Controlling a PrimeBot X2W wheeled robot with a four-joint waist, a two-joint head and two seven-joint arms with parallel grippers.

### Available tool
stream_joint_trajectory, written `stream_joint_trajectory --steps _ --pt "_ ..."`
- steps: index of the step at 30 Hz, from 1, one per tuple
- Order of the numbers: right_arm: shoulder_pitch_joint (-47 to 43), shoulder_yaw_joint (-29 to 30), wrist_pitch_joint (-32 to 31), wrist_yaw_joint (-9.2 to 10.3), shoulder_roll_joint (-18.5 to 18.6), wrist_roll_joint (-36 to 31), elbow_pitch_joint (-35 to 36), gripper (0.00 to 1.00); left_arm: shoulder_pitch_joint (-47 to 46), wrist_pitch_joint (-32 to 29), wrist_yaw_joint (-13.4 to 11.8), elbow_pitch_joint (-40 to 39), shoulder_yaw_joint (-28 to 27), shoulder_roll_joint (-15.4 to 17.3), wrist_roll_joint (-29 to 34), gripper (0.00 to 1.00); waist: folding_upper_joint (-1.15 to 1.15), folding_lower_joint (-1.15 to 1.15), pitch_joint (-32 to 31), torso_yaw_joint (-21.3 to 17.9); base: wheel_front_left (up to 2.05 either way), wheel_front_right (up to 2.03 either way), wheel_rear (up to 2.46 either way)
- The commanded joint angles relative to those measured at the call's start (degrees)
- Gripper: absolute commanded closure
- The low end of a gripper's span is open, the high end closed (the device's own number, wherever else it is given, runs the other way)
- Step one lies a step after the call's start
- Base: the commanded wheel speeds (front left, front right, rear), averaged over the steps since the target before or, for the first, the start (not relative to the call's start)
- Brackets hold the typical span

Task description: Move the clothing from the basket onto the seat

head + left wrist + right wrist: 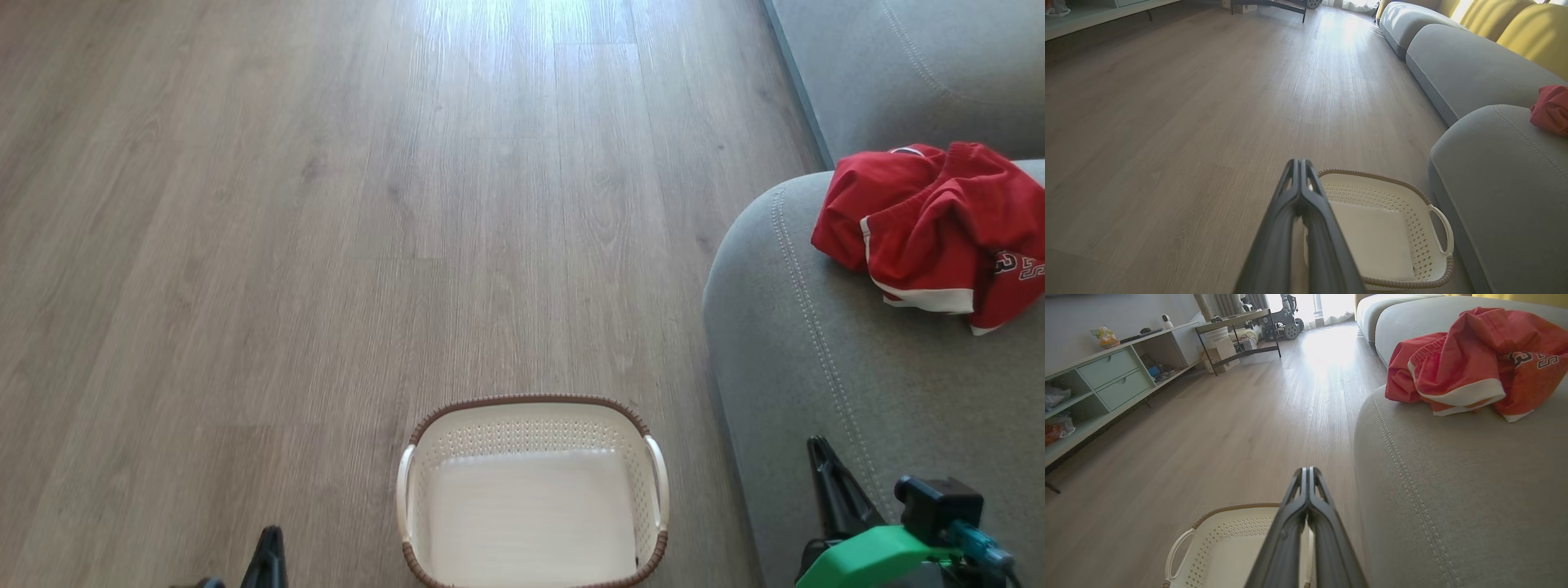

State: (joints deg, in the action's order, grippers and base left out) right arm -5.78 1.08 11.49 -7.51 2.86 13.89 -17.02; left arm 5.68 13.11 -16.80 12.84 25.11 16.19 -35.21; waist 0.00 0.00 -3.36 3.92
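Head view, from the left: the left gripper point(268, 545) is pressed together, empty; one basket point(535, 406) is emptied; one red clothing point(922, 220) heap, its garments not separable, is laid on the seat point(816, 376); the right gripper point(823, 461) is likewise closed. Nothing is judged left to lift; arms are best parked clear.

Grey-brown wood floor point(326, 245), mint drawer unit point(1110, 375) along the wall, black-framed table point(1237, 322) beyond

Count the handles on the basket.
2. The left handle is on the basket side away from the sofa; the right handle faces the sofa. None seems hidden.
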Motion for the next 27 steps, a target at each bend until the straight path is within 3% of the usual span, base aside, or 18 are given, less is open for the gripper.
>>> stream_joint_trajectory --steps 1,27 --pt "2.45 0.37 -0.32 0.0 0.01 1.57 1.91 1.0 -1.96 -0.24 0.42 -1.7 -1.37 0.23 -0.96 1.0 0.0 0.0 0.02 -0.04 0.0 0.0 0.0" --pt "4.81 1.45 -4.19 0.01 0.04 18.63 2.01 1.0 -4.11 -4.29 4.69 -2.12 -7.85 -2.56 -13.66 1.0 0.0 0.0 0.72 -0.91 0.0 0.0 0.0"
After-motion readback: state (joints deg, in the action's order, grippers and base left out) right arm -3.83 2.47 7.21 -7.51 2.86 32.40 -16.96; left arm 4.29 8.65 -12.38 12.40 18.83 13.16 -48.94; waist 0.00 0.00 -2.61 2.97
